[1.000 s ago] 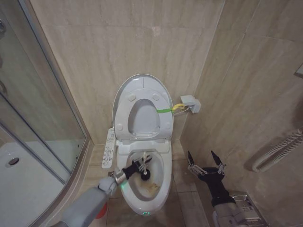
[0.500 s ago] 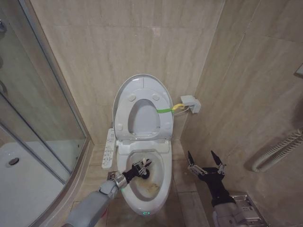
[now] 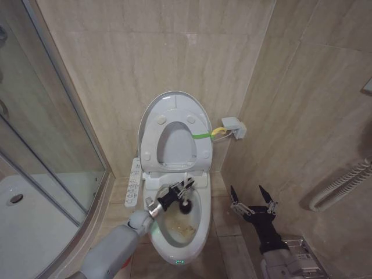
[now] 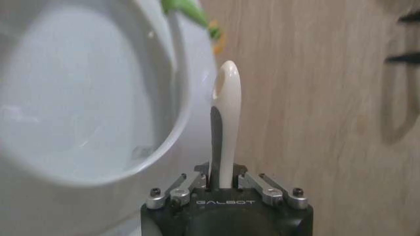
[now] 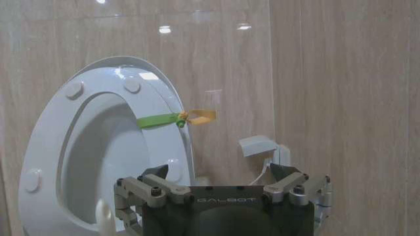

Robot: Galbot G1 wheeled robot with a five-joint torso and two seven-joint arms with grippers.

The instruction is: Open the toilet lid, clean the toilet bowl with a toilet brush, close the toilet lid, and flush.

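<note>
Two arms in frame, one working. Nearest the camera, the left arm reaches up from the floor side and over the rim of the toilet bowl [image 3: 176,232]. The left claw [image 3: 181,189] is pinched on the toilet brush [image 3: 185,206], white handle clamped between the fingers in the left wrist view, handle tip standing up beside the raised seat. The dark bristle head sits inside the bowl toward its rear wall, just below the back rim. Yellowish staining lies lower and nearer the front, apart from the head.

Right claw [image 3: 253,197] hangs idle beside the bowl on the wall side, fingers spread, holding nothing.

Farther back, the toilet lid [image 3: 174,107] stands open against the wall with the ring seat [image 3: 174,142] raised in front of it, green band [image 3: 202,135] across its edge.

Risks, as judged from here:
- Head is working high at the back; the stained patch could be missed if the stroke does not travel down and forward.
- Claw looks close to the rear rim and the foot of the raised seat, though depth is hard to read; a wide sweep could knock the seat down onto the arm.
- Grip is on a slim, smooth handle; hard sideways scrubbing could twist it in the fingers.
- Lifting the wet head out fast could drip on the floor.
</note>
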